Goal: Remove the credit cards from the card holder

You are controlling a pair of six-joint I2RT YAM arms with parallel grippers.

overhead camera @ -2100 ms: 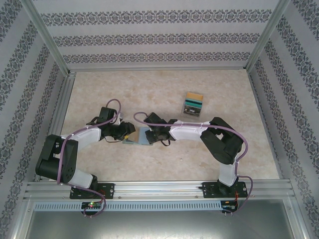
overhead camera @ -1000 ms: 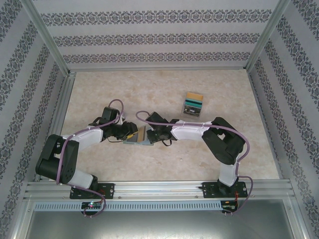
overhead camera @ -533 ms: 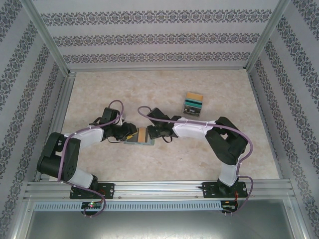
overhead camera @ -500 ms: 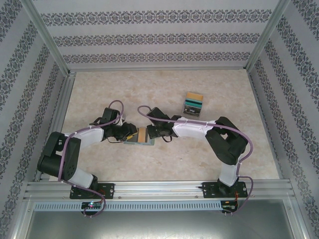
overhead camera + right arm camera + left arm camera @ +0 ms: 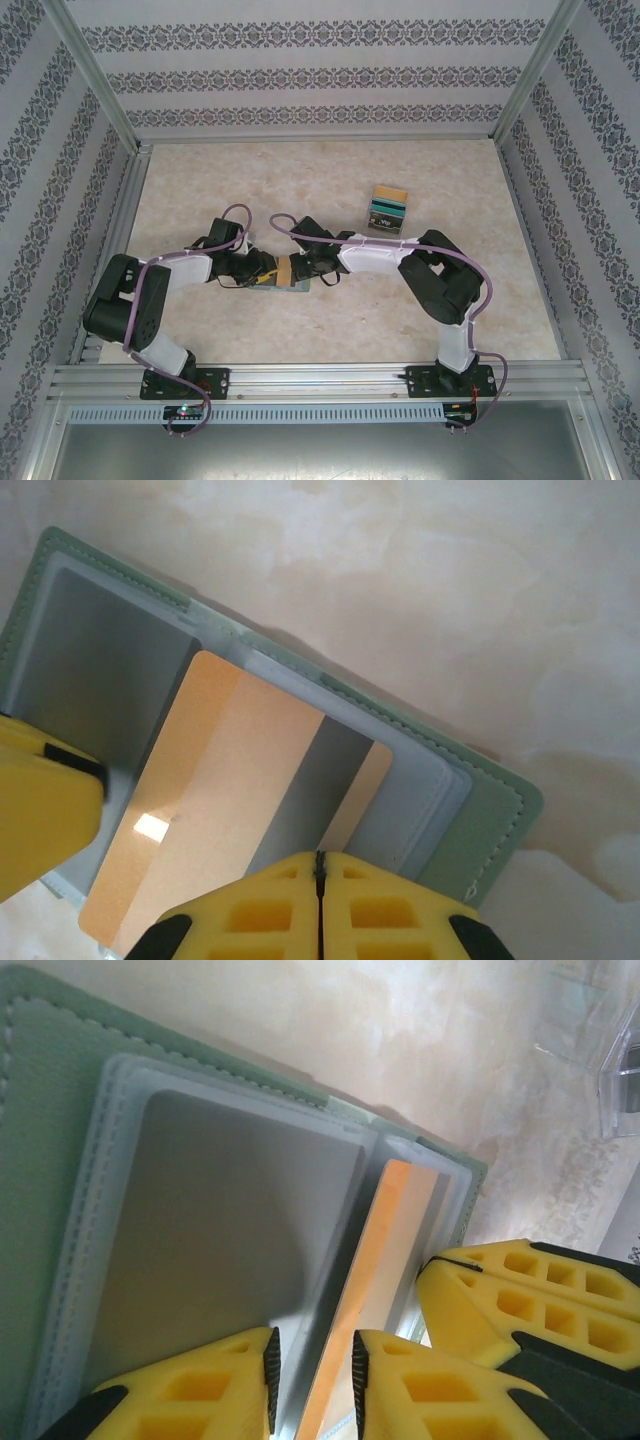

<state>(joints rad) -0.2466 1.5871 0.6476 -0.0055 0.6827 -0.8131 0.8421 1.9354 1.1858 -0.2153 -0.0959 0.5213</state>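
Set for the pull.

Nearest, the left pincer (image 5: 315, 1348) stands narrowly open. Its yellow jaws sit either side of the free edge of the thin yellow-gold plastic credit card (image 5: 215, 780), not yet clamped. The right pincer (image 5: 320, 870) is fully closed, gripping nothing I can see, its tips at the card's other edge. The card lies partly out of a clear pocket of the soft grey-green folding card holder (image 5: 492, 815), open on the pale marbled tabletop (image 5: 450, 590). Best to clamp squarely, then draw along the pocket's line with the right tips pinning the holder, not the card. Farther back, well apart, lies 1 small stack of coloured cards (image 5: 387, 210).
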